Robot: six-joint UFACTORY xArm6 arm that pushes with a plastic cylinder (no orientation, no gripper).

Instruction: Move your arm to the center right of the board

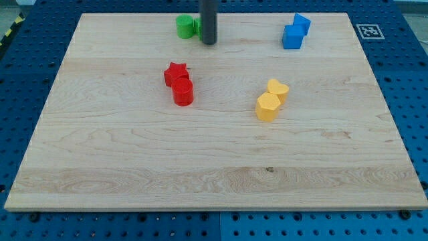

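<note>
My tip (209, 42) is near the view's top, at the middle of the board's top edge, right beside a green block (185, 27) on its left; a second green block (198, 28) is mostly hidden behind the rod. A red star block (176, 72) touches a red cylinder (182, 91) left of centre. A yellow heart block (278, 89) touches a yellow hexagon block (267, 106) right of centre. Two blue blocks (292, 36), (301, 23) sit together at the top right. The wooden board (214, 167) lies flat.
A blue pegboard table (408, 80) surrounds the board. A black-and-white marker tag (368, 31) lies just off the board's top right corner. A yellow-black striped strip (10, 30) shows at the top left.
</note>
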